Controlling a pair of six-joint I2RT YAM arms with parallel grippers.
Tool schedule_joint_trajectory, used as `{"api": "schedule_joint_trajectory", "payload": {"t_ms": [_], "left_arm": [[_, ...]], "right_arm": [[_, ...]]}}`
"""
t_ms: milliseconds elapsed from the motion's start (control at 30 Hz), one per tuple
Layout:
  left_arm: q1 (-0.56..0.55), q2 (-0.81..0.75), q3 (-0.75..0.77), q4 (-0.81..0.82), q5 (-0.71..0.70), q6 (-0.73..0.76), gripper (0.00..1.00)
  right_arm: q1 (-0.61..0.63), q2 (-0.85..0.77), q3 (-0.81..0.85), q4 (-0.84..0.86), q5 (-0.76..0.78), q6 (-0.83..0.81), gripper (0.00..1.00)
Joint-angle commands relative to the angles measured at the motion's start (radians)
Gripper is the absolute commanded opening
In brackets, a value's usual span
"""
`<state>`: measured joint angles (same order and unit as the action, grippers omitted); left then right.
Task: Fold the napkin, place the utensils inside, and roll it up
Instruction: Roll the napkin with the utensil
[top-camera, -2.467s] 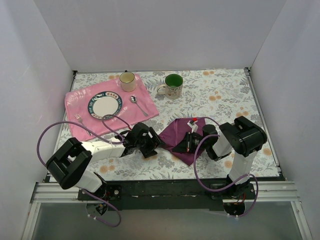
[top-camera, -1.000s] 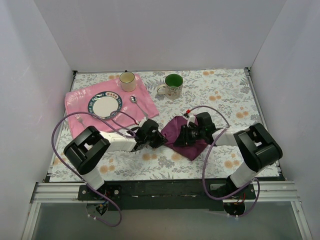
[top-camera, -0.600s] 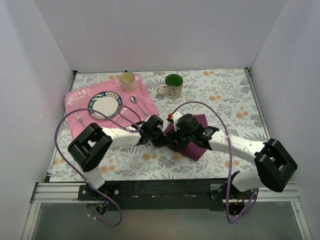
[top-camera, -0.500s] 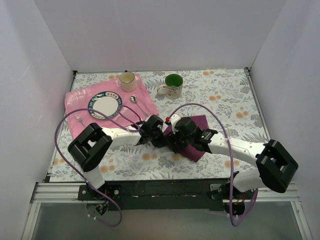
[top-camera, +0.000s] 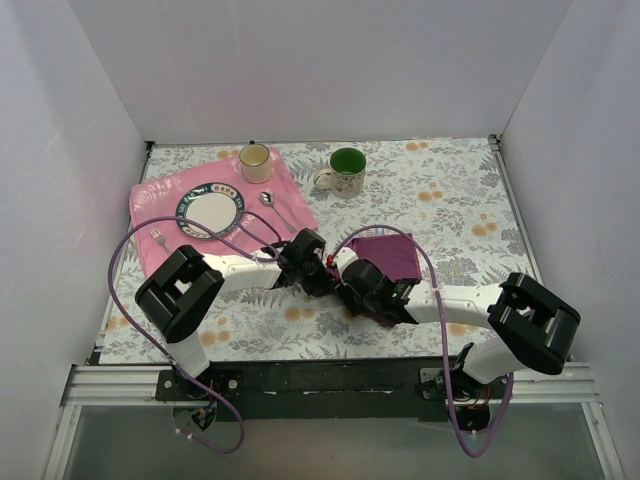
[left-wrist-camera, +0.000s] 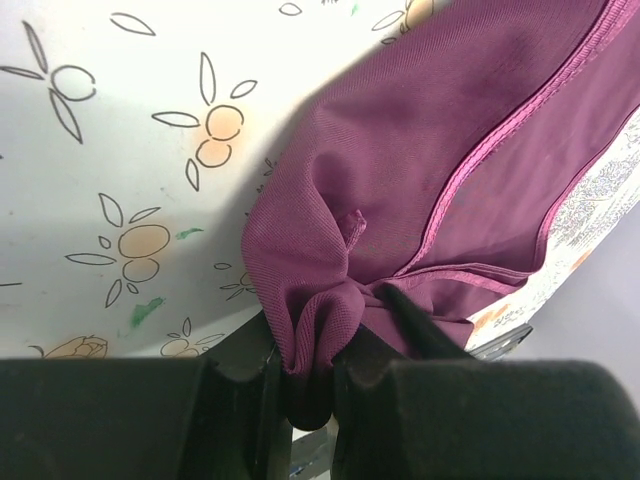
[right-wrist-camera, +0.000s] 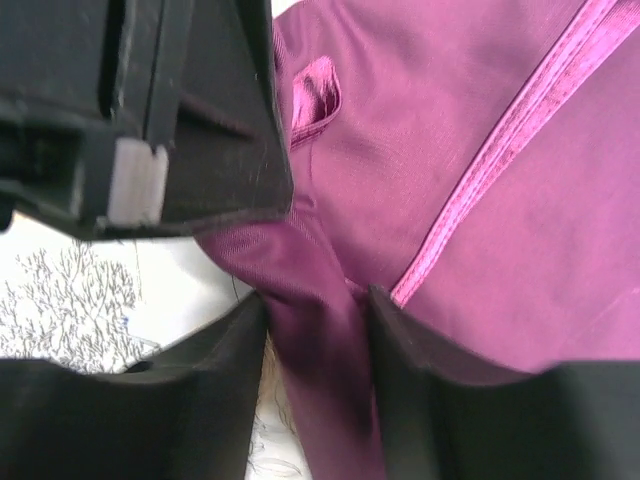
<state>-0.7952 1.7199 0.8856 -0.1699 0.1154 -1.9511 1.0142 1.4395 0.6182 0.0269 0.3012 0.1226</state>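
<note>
The dark purple napkin (top-camera: 392, 254) lies mid-table, its left corner pulled toward both grippers. My left gripper (top-camera: 322, 276) is shut on a bunched fold of that corner (left-wrist-camera: 318, 318); the cloth (left-wrist-camera: 460, 140) spreads away from its jaws with a pink hem showing. My right gripper (top-camera: 347, 288) sits right beside it, jaws closing on a neighbouring fold (right-wrist-camera: 325, 320). The left gripper's black finger (right-wrist-camera: 190, 110) fills the right wrist view's upper left. The fork (top-camera: 158, 238) and spoon (top-camera: 276, 209) lie on the pink mat (top-camera: 165, 195), the spoon's handle close to the left gripper.
A plate (top-camera: 210, 210) sits on the pink mat with a yellow mug (top-camera: 255, 162) behind it. A green-lined mug (top-camera: 345, 171) stands at the back centre. Purple cables loop over the floral tablecloth (top-camera: 470, 200) near both arms. White walls enclose three sides.
The right arm swung left and low across the napkin; its gripper opened, then began closing on the left corner beside the left gripper. The left gripper closed on the cloth.
</note>
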Motion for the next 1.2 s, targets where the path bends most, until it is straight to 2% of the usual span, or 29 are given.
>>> {"api": "schedule_joint_trajectory", "payload": {"t_ms": [0, 33, 133, 200, 233, 267, 300, 400, 500, 600, 633, 800, 900, 933, 1167], "left_arm": [[0.014, -0.028, 0.012, -0.046, 0.027, 0.004, 0.03], [0.016, -0.034, 0.012, -0.048, 0.027, 0.006, 0.03], [0.033, -0.065, 0.004, -0.062, 0.021, 0.02, 0.06], [0.051, -0.085, -0.016, -0.062, 0.017, 0.034, 0.18], [0.062, -0.106, -0.023, -0.062, 0.012, 0.038, 0.26], [0.065, -0.12, -0.03, -0.062, 0.009, 0.047, 0.33], [0.068, -0.134, -0.039, -0.071, -0.008, 0.07, 0.46], [0.07, -0.19, -0.051, -0.1, -0.04, 0.112, 0.62], [0.07, -0.252, -0.072, -0.117, -0.069, 0.126, 0.67], [0.07, -0.298, -0.106, -0.114, -0.074, 0.133, 0.77], [0.07, -0.302, -0.111, -0.111, -0.059, 0.145, 0.78], [0.047, -0.306, -0.105, -0.068, -0.062, 0.144, 0.8], [0.044, -0.281, -0.114, -0.014, -0.045, 0.112, 0.79], [0.044, -0.257, -0.116, -0.002, -0.043, 0.097, 0.79], [0.044, -0.12, -0.094, 0.017, -0.019, 0.005, 0.75]], "right_arm": [[0.015, 0.078, 0.0, -0.025, 0.072, 0.103, 0.41], [0.017, 0.081, -0.003, -0.05, 0.064, 0.123, 0.3], [0.015, 0.056, -0.052, 0.013, 0.004, 0.161, 0.17], [-0.002, 0.036, -0.089, 0.048, -0.028, 0.163, 0.11], [-0.005, 0.026, -0.098, 0.089, -0.071, 0.152, 0.04], [-0.009, 0.022, -0.107, 0.109, -0.095, 0.146, 0.01], [-0.028, 0.021, -0.127, 0.137, -0.121, 0.143, 0.01], [-0.106, 0.033, -0.162, 0.243, -0.295, 0.141, 0.01], [-0.172, 0.059, -0.175, 0.306, -0.439, 0.146, 0.01], [-0.264, 0.076, -0.21, 0.437, -0.618, 0.19, 0.01], [-0.287, 0.108, -0.219, 0.465, -0.714, 0.207, 0.01], [-0.391, 0.245, -0.221, 0.606, -0.941, 0.34, 0.01], [-0.443, 0.331, -0.236, 0.74, -1.056, 0.454, 0.01], [-0.451, 0.367, -0.244, 0.831, -1.101, 0.484, 0.01], [-0.483, 0.441, -0.245, 0.909, -1.143, 0.555, 0.01]]}}
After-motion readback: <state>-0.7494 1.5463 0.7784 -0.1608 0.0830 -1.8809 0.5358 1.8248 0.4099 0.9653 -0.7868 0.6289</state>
